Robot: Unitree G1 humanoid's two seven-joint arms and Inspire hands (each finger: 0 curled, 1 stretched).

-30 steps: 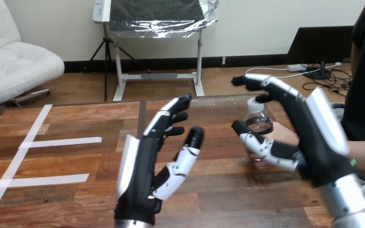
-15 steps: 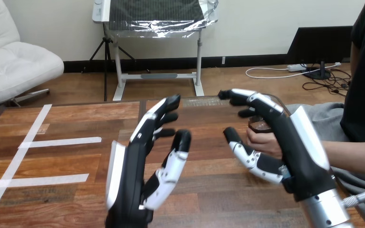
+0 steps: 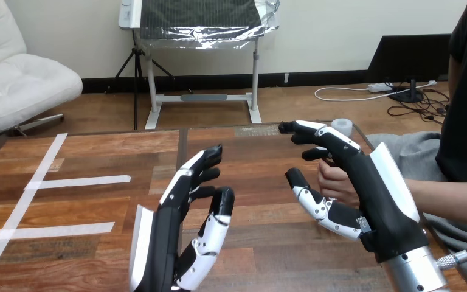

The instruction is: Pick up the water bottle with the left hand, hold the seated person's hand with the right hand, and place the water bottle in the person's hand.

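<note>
The job looks about done to me: the water bottle, its white cap peeking over my open right hand, seems to sit in the person's hand by the table's right edge, and my left hand hangs open and empty near the front edge.

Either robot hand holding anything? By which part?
Nothing. The left hand and right hand are both open. The water bottle shows behind the right hand, by the person's hand.
</note>
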